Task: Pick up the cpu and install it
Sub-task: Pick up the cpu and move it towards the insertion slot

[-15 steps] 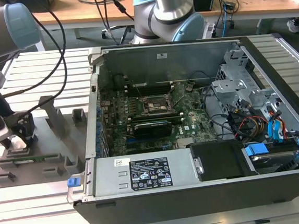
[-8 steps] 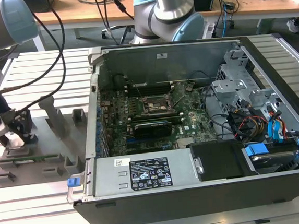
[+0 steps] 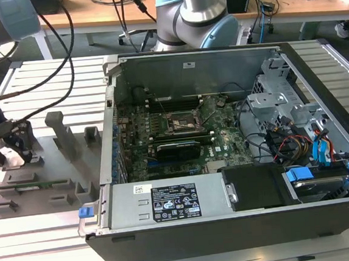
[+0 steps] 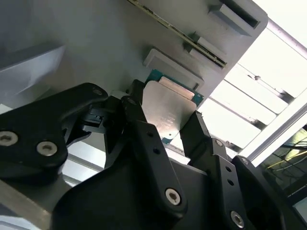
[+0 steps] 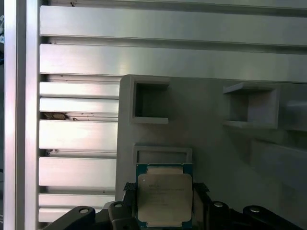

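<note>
The cpu [image 5: 164,199], a flat square chip with a silvery-grey top and a thin teal rim, lies between my gripper's two black fingers in both wrist views. One finger [image 4: 135,112] stands against one edge of the cpu [image 4: 169,111] and the other against the opposite edge. My gripper [image 3: 14,153] is low over the grey fixture plate [image 3: 56,171] at the exterior view's left, far from the open computer case. The black-framed motherboard socket [image 3: 181,125] sits open in the middle of the board.
The open computer case [image 3: 315,57] holds a long black expansion card [image 3: 176,148], a power supply [image 3: 162,202], cables and drive cages. Grey upright holders [image 3: 62,134] stand on the fixture plate beside my gripper. Slotted aluminium table rails [image 5: 76,134] lie around it.
</note>
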Robot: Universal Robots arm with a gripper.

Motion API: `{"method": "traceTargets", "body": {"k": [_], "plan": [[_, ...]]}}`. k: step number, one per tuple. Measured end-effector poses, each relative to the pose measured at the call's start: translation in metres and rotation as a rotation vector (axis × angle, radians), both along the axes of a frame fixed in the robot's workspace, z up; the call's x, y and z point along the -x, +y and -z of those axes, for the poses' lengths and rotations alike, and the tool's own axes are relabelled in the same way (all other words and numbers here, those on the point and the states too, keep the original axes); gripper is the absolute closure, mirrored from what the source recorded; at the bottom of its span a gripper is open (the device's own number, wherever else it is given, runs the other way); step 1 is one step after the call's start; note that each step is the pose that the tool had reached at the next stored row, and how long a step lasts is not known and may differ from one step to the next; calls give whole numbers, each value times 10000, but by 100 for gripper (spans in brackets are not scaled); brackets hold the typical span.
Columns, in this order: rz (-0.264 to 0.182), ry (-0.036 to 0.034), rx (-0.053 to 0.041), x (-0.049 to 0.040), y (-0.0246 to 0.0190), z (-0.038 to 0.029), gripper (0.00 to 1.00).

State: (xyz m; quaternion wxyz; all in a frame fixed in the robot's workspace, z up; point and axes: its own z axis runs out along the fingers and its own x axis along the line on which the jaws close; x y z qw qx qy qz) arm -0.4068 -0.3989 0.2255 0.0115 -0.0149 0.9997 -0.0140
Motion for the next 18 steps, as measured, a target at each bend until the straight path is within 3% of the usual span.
{"method": "traceTargets", "body": {"k": [18], "plan": [[-2, -1, 3, -1, 1, -401, 45]]}}
